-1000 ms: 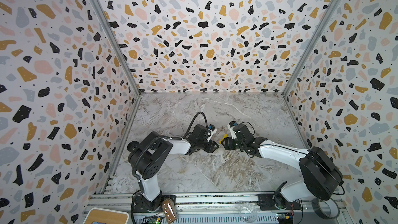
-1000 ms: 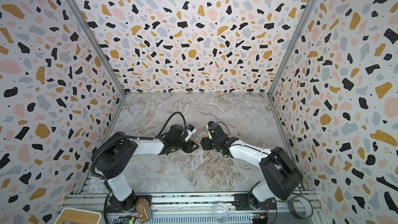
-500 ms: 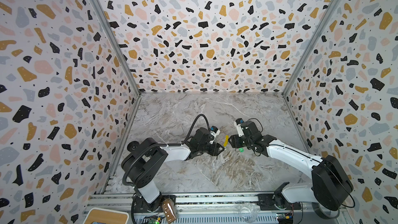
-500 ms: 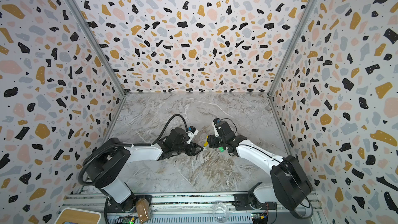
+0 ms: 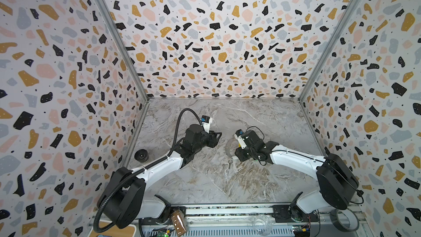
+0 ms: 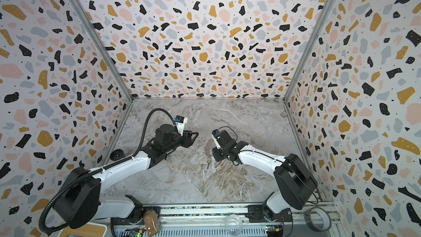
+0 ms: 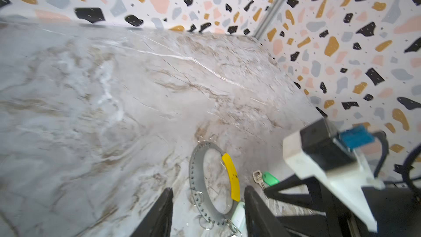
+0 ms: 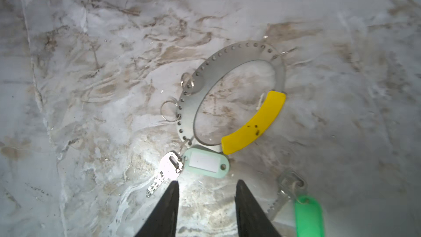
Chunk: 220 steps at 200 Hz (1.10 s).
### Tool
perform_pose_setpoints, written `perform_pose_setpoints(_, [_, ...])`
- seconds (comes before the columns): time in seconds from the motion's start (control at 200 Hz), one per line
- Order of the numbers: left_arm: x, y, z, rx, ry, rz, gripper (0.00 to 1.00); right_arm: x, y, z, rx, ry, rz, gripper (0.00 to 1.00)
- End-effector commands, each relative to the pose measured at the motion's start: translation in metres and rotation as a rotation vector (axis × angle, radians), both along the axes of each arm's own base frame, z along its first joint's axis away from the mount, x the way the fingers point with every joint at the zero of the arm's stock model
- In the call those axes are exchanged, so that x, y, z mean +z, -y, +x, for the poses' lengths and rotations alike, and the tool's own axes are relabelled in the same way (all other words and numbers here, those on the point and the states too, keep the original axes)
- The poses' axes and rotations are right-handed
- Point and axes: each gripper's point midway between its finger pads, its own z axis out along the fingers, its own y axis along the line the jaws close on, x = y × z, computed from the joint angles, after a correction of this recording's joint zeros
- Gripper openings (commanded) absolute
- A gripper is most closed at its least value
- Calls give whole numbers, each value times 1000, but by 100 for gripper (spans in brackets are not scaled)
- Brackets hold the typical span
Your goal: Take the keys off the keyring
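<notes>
The keyring, a grey dotted hoop with a yellow sleeve, lies flat on the marble. One of the keys hangs from its rim by a small ring, together with a pale mint tag. The other key, with a green tag, lies apart from the hoop. My right gripper hovers open just short of the mint tag, holding nothing. My left gripper is open too, and in its wrist view the keyring shows between its fingers. In a top view the left gripper stands left of the hoop.
Several small empty split rings hang on the hoop's rim. A dark roll sits by the left wall. On the front rail are a spice jar, a glass jar and a tape roll. Patterned walls close three sides.
The green-tagged key was at my right gripper half a second ago and now lies loose on the marble. The left gripper has pulled back to the left, away from the hoop.
</notes>
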Motion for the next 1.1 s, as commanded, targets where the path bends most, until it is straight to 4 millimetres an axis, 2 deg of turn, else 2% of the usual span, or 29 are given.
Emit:
perform_pose_setpoints(0.0, [11,-8,9,12,69,40,50,-2,-5,5,-21,4,-35,42])
perform_pose_setpoints(0.145, [10,-15,19,28,79,36,48,-12,-15,4,-8,-3,-62,41])
perform_pose_setpoints(0.36, [7,-15,23,15,100,77,48,-10,-26,3,3,15,-54,37])
perform_pose_setpoints(0.436, [6,-16,23,9,103,92,47,-9,-27,4,6,21,-56,32])
perform_pose_setpoints(0.766, [0,-23,17,5,110,128,46,-11,-31,10,17,18,-90,30])
perform_pose_setpoints(0.926, [-4,-26,14,9,108,137,46,-19,-34,12,29,-6,-120,24])
perform_pose_setpoints(1.096, [-7,-26,15,7,102,151,46,-25,-34,8,37,-29,-134,24])
